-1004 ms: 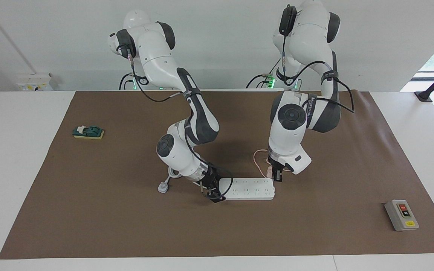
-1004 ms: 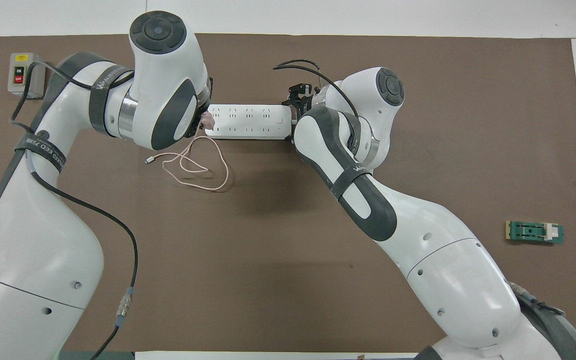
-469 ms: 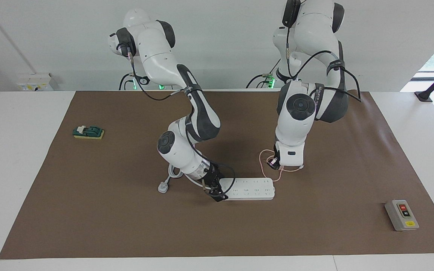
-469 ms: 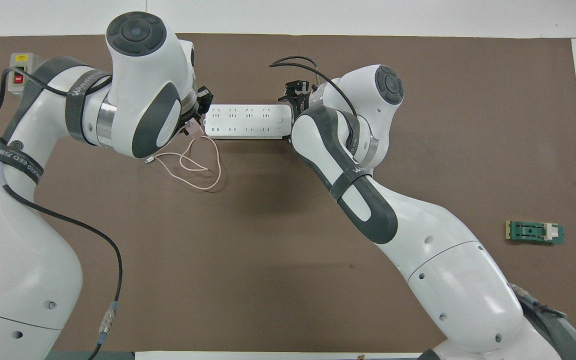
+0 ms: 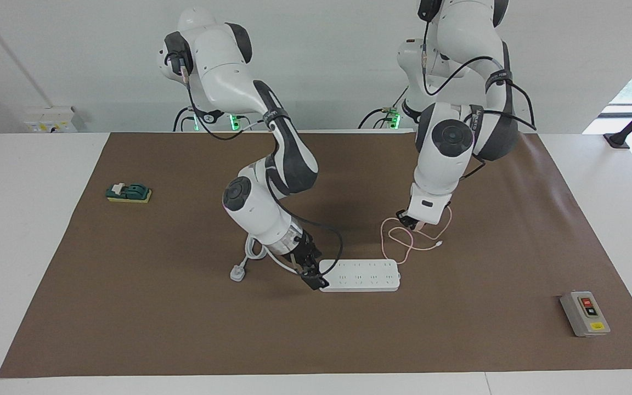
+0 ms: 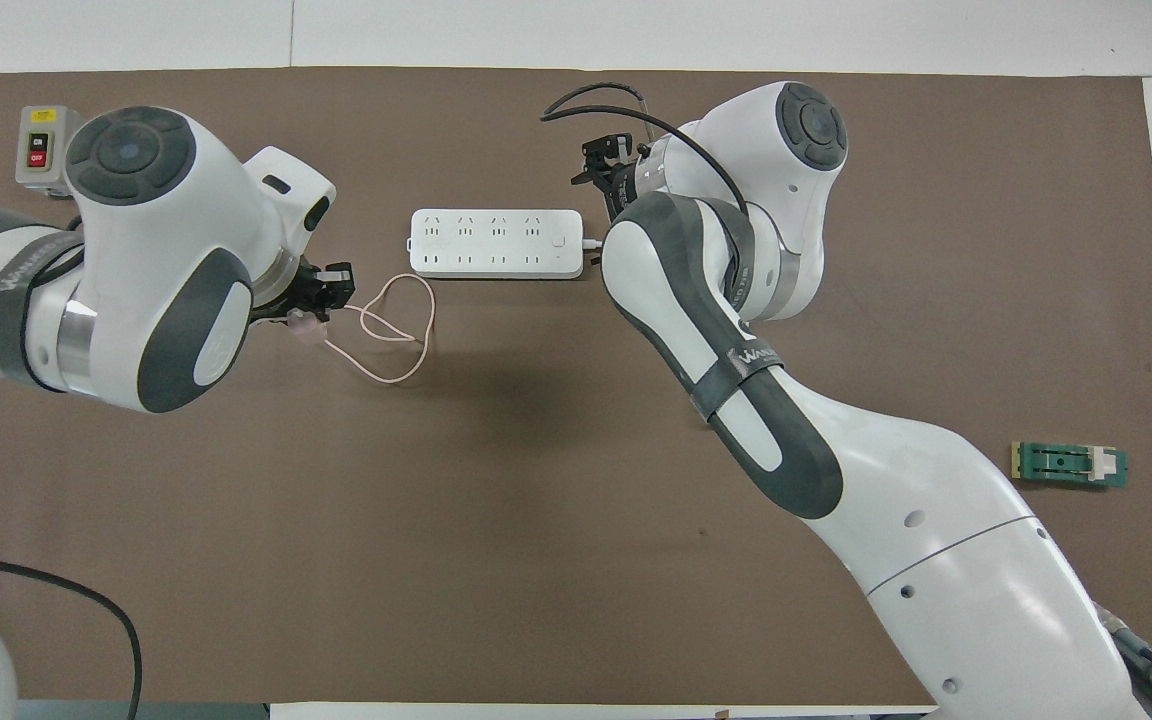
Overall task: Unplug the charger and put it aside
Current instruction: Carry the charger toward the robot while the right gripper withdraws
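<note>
The pale pink charger [image 6: 304,322] is out of the white power strip [image 5: 360,275] [image 6: 496,243] and hangs over the brown mat, with my left gripper [image 5: 408,220] [image 6: 321,305] shut on it. Its thin pink cable [image 5: 404,244] [image 6: 396,330] trails down from the charger in loops onto the mat, beside the strip's end toward the left arm. My right gripper [image 5: 313,277] [image 6: 604,168] is at the strip's other end, by the corner where the thick white cord leaves; I cannot make out whether it touches the strip.
A grey switch box [image 5: 585,312] [image 6: 41,145] with a red button lies toward the left arm's end, farther from the robots. A green block [image 5: 128,192] [image 6: 1069,465] sits toward the right arm's end. The strip's white plug [image 5: 237,272] lies by the right arm's wrist.
My left gripper pulled the charger off the strip's end, then rose and moved away toward the left arm's end, dragging the cable along. The right gripper rose at the strip's other end.
</note>
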Tool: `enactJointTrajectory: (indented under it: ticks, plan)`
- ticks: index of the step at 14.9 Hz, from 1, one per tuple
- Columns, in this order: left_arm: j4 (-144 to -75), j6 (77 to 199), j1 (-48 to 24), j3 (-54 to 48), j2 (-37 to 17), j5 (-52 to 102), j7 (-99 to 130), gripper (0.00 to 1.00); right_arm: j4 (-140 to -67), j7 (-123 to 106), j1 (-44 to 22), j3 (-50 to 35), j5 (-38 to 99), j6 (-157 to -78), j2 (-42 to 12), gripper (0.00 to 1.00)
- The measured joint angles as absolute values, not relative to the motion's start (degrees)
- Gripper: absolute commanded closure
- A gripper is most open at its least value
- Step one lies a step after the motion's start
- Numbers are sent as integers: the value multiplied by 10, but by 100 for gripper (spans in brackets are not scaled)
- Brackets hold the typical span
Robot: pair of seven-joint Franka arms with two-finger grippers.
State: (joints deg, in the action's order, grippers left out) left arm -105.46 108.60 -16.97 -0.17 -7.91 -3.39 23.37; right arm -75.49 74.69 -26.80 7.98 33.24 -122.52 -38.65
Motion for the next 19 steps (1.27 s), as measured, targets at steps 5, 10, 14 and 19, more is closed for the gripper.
enactJointTrajectory:
  ticks: [5,10,14,19]
  plan:
    - [-1205,1134,-122,0,19,-9,104,100,-759,568,-223,105,245,-1063,-311,0]
    - [-1330,1257,-111,0,42,19,66,100,-808,366,-194,111,125,-950,-205,0]
    - [-1353,1274,-106,0,39,33,49,100,-823,244,-177,111,69,-888,-150,0]
    - [-1379,1282,-77,0,35,33,30,68,-861,117,-143,111,29,-862,-76,0]
